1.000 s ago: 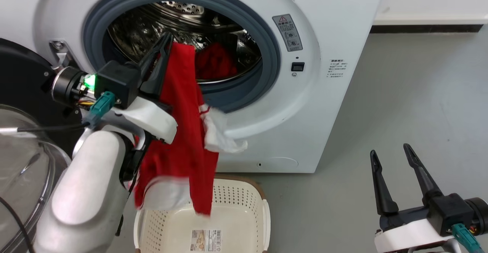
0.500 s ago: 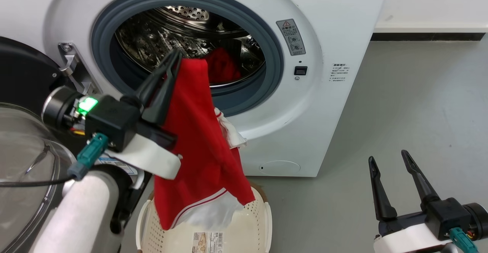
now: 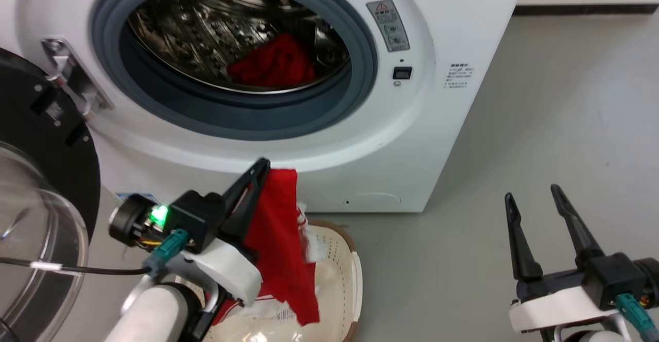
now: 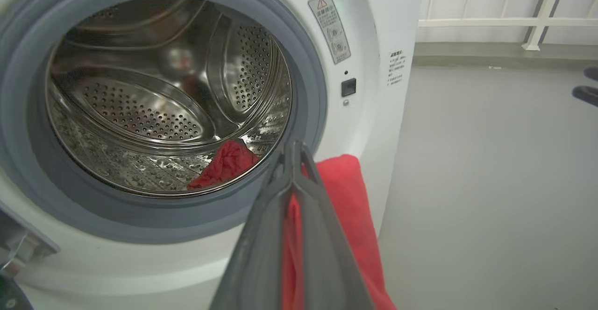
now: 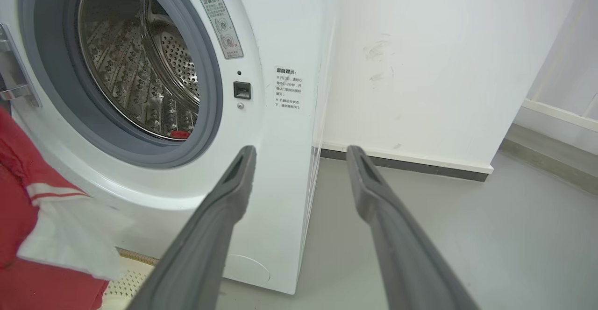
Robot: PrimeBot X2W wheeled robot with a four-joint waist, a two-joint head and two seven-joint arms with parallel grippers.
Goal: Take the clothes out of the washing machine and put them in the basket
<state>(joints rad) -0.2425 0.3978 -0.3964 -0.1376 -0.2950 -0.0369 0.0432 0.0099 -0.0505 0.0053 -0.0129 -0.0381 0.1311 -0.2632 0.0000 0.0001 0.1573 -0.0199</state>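
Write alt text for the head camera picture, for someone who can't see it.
The robot's left gripper holds a red garment hanging down into a cream laundry basket, in front of an open white washing machine. A second red garment lies in the drum. The right gripper is open above the grey floor at lower right.

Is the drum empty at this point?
Not empty: a red garment lies on the drum floor; the left gripper, shut, holds a second garment over the basket.

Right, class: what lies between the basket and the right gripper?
Bare grey floor, seen in the head view, separates the basket from the open right gripper.
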